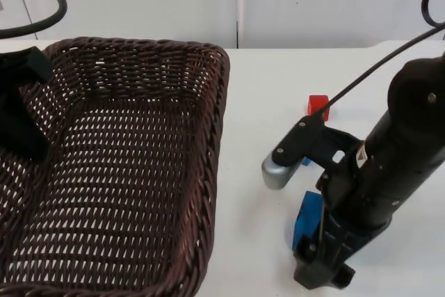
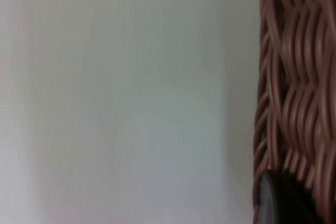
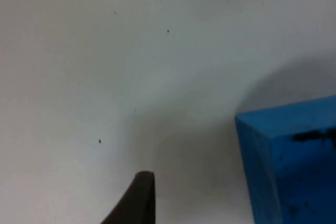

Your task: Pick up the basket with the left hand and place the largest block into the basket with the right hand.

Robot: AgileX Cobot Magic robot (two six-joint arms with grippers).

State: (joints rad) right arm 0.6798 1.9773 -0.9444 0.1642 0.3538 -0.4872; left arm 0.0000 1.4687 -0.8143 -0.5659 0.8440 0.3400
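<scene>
We see the left gripper [image 1: 21, 113] at the far-left rim of the brown wicker basket [image 1: 125, 172], its grip impossible to judge, while the right gripper [image 1: 321, 269], its jaws wide open, hangs beside the large blue block [image 1: 306, 219] on the white desk [image 1: 264, 88], seemingly lining up a grasp.

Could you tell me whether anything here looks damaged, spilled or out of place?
Nothing stands out. The wicker basket looks intact, with the left hand at its wall. The blue block sits on the white table beside the right hand, a red block farther back. Dark marks on the blue block's face seem cosmetic.
</scene>
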